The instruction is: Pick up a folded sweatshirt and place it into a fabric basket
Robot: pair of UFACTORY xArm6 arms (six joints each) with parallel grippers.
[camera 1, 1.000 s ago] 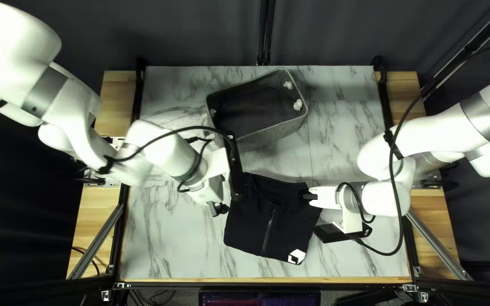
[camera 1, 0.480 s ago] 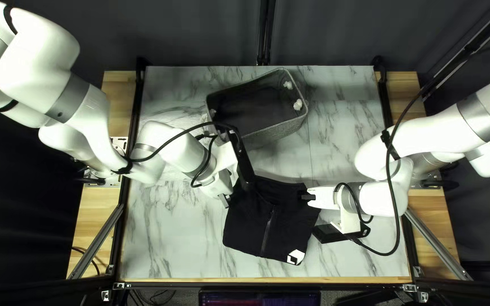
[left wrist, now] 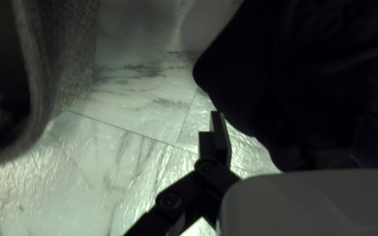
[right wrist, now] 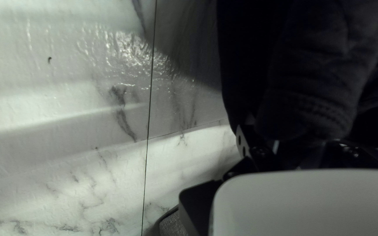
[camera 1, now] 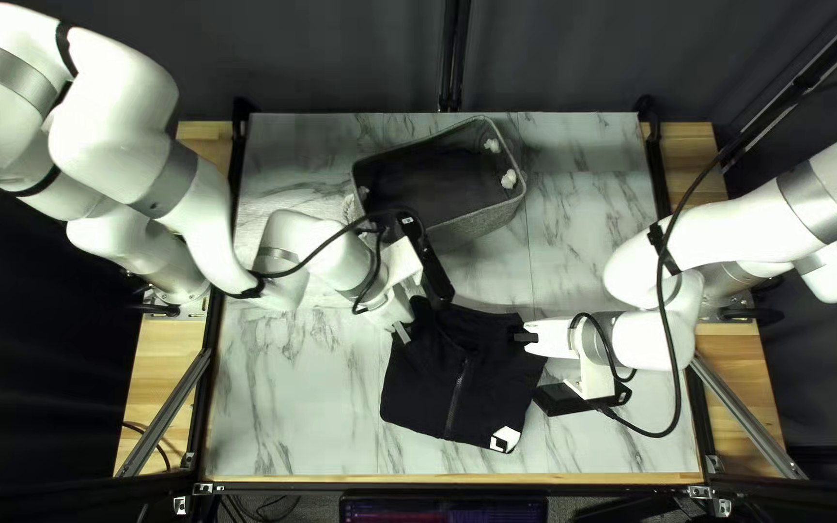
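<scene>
Top left view — cable (camera 1: 325,247) near basket (camera 1: 481,223).

Left arm, glossy white, rounded segments (camera 1: 113,107), had silver-grey bands (camera 1: 169,179), a black strap (camera 1: 67,48) and a thin black cable (camera 1: 341,233). Right arm, same white build (camera 1: 743,228), had grey bands, a looping black cable (camera 1: 666,324) and a white bracket (camera 1: 596,376) with a flat black housing (camera 1: 573,398). Left gripper (camera 1: 409,318) had squared black fingers (left wrist: 222,137) and black links (left wrist: 189,188) with round screws (left wrist: 170,200).
</scene>
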